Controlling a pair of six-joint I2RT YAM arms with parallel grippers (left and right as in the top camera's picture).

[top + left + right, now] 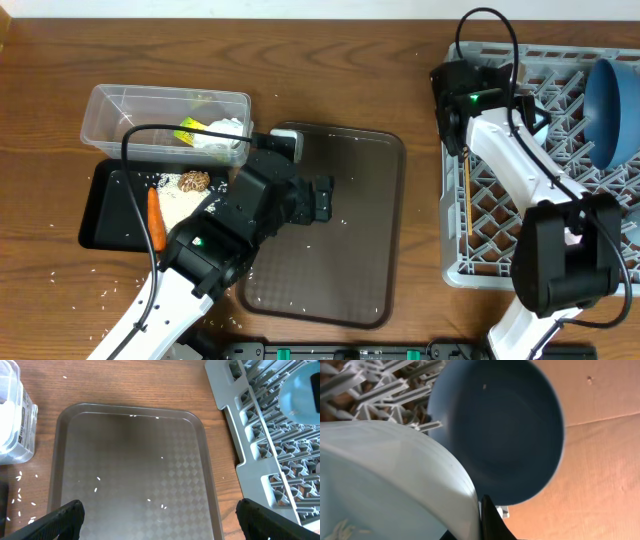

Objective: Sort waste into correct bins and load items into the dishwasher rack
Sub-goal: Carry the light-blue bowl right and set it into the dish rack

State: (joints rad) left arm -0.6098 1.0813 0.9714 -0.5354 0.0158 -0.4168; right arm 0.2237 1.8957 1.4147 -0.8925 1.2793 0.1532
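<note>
My left gripper (pixel 167 527) hangs wide open and empty over the large brown rounded-corner serving tray (pixel 350 260), its two black fingers (pixel 65 519) spread to either side of my wrist view. A few loose white rice grains (pixel 97 479) lie scattered on that tray, and more lie on the wooden table (pixel 330 60) off its left edge. To the left, the clear plastic rectangular tub (pixel 110 105) holds the small yellow-green printed wrapper (pixel 188 132) and, just beside it, the crumpled white tissue (pixel 226 134). Touching the tub's near side is the shallow black rectangular tray (pixel 105 215), where I see the orange carrot (pixel 156 220), the brown lumpy food piece (pixel 194 181) and a patch of rice. On the right stands the large square grey plastic dishwasher rack (pixel 500 215). The large blue dish (pixel 612 110) stands tilted on edge in its far right part, and thin wooden chopsticks (pixel 466 195) lie along its left wall. My right gripper (pixel 489 521) is over the rack with its jaws closed. The two dark fingertips I can see sit on either side of the rim of the white bowl with a pale green inside (pixel 385 475), which fills the lower left of that wrist view in front of the blue dish. I cannot tell whether the rim is actually pinched.
</note>
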